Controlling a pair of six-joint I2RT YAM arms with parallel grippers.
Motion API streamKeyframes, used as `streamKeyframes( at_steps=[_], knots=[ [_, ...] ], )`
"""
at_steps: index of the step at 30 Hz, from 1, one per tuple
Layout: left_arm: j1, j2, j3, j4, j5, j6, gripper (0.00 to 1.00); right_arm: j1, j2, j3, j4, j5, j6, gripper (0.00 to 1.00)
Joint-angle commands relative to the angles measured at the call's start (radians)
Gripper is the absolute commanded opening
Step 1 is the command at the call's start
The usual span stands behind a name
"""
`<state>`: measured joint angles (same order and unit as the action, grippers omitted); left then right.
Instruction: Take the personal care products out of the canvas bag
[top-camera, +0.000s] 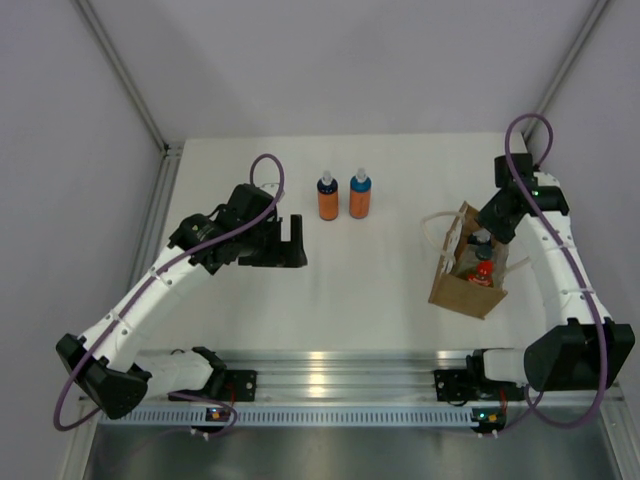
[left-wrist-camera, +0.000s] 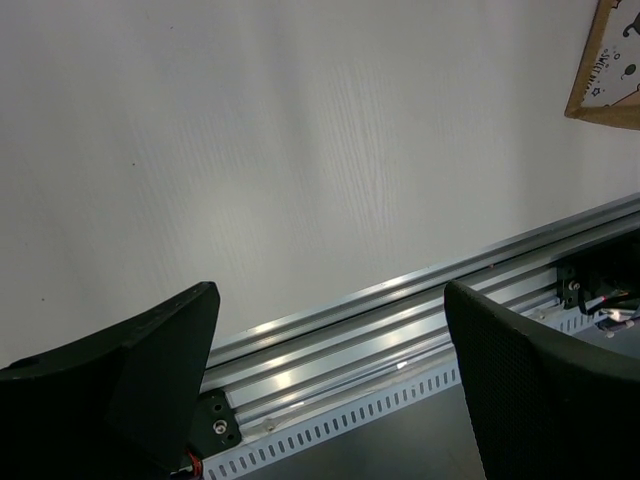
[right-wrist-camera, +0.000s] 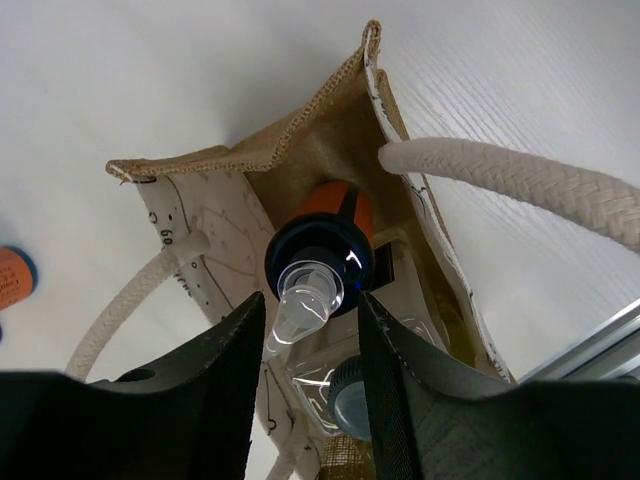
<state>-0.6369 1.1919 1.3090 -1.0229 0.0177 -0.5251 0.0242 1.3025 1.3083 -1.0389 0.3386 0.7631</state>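
The canvas bag (top-camera: 462, 285) stands at the right of the table, mouth open (right-wrist-camera: 250, 155). My right gripper (right-wrist-camera: 312, 330) reaches into it from above, part open at the clear nozzle of an orange bottle (right-wrist-camera: 335, 200) with a dark cap. Beneath lies a greyish bottle with a grey-blue cap (right-wrist-camera: 352, 400). A red-capped bottle (top-camera: 484, 269) shows inside the bag in the top view. Two orange bottles stand on the table, one dark-blue capped (top-camera: 327, 197), one light-blue capped (top-camera: 360, 195). My left gripper (top-camera: 293, 241) hovers open left of them, holding nothing.
The bag's white rope handles (right-wrist-camera: 520, 185) hang out to both sides, one near my right finger. An aluminium rail (left-wrist-camera: 400, 320) runs along the table's near edge. A corner of the bag (left-wrist-camera: 605, 70) shows in the left wrist view.
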Motion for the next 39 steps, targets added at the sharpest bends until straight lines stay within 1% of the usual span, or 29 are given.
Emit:
streamKeyframes(
  at_steps=[1, 3, 4, 7, 11, 19, 22, 27, 29, 36, 38, 39],
  knots=[
    [-0.003, -0.017, -0.005, 0.035, -0.007, 0.010, 0.98, 0.010, -0.008, -0.003, 0.022, -0.009, 0.019, 0.41],
    [-0.004, -0.020, -0.010, 0.034, -0.007, 0.010, 0.98, 0.011, -0.011, -0.010, 0.028, -0.012, 0.025, 0.41],
    [-0.003, -0.021, -0.011, 0.034, -0.039, 0.008, 0.98, 0.011, -0.012, -0.015, 0.034, -0.015, 0.027, 0.40],
    [-0.003, -0.029, -0.014, 0.035, -0.059, 0.013, 0.98, 0.017, -0.014, -0.024, 0.043, -0.016, 0.035, 0.39],
    [-0.003, -0.037, -0.013, 0.034, -0.068, 0.019, 0.98, 0.020, -0.012, -0.035, 0.048, -0.010, 0.044, 0.37],
    [-0.003, -0.034, -0.014, 0.035, -0.076, 0.019, 0.98, 0.034, -0.008, -0.049, 0.060, -0.001, 0.048, 0.27],
    [-0.003, -0.032, -0.016, 0.034, -0.079, 0.019, 0.98, 0.033, -0.003, -0.047, 0.060, 0.008, 0.047, 0.25],
    [-0.003, -0.031, -0.019, 0.034, -0.078, 0.020, 0.98, 0.036, 0.015, -0.053, 0.066, 0.019, 0.039, 0.25],
    [-0.003, -0.031, -0.020, 0.034, -0.079, 0.019, 0.98, 0.034, 0.018, -0.061, 0.074, 0.016, 0.038, 0.27],
    [-0.003, -0.031, -0.020, 0.035, -0.081, 0.019, 0.98, 0.034, 0.026, -0.072, 0.089, 0.013, 0.025, 0.26],
    [-0.003, -0.029, -0.020, 0.035, -0.081, 0.017, 0.98, 0.034, 0.024, -0.066, 0.089, 0.013, 0.018, 0.20],
    [-0.003, -0.031, -0.020, 0.034, -0.081, 0.019, 0.98, 0.036, 0.021, -0.063, 0.088, 0.014, 0.013, 0.16]
  ],
)
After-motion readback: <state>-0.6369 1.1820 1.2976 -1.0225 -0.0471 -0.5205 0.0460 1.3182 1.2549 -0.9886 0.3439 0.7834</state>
